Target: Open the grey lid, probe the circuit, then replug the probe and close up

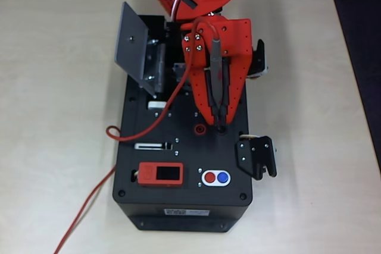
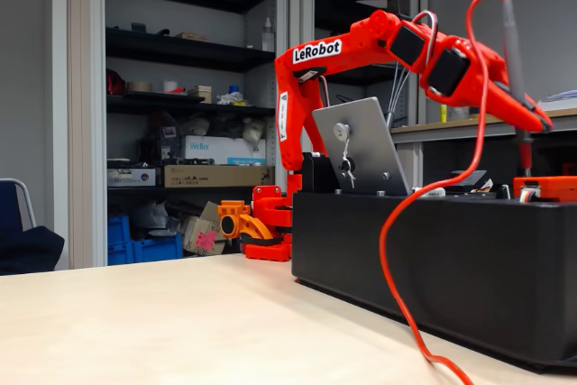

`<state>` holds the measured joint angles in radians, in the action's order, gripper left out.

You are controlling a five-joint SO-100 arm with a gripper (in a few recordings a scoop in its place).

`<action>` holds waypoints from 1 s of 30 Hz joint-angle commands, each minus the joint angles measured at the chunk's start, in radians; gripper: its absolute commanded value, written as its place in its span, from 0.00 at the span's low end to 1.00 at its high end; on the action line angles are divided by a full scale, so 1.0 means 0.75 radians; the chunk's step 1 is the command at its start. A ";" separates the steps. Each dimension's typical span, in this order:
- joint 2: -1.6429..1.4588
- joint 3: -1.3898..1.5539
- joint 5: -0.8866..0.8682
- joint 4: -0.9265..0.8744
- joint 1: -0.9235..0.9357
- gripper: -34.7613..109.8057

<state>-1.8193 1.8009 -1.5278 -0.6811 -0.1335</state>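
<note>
Gripper (image 1: pixel 221 113) clamped on the one probe (image 1: pixel 215 63), held near upright with its tip down at a black socket (image 1: pixel 221 128) on the black box (image 1: pixel 178 206). Arm (image 2: pixel 361 47) reaches forward over the box, wrist angled downward. One red cable (image 1: pixel 149 124) loops from the probe's top off onto the tabletop (image 1: pixel 53 117). One grey lid (image 1: pixel 132 43) stands raised, tilted open at the box's far left in the overhead view.

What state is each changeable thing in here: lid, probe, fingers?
grey lid: swung open, standing tilted up at the box's far end.
probe: held upright, tip down at a socket.
gripper: fingers shut on the probe.
</note>
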 commanded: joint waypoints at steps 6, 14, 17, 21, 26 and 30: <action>-0.057 0.006 -0.014 0.012 -0.033 0.24; -0.063 0.002 -0.014 0.004 -0.035 0.24; -0.063 0.002 -0.014 0.006 -0.035 0.24; -0.059 0.008 -0.014 0.016 -0.035 0.24; -0.059 0.020 -0.010 0.029 -0.033 0.24; -0.059 0.037 -0.010 0.047 -0.033 0.24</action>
<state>-1.8178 1.8224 -1.5217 -0.6627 -0.1488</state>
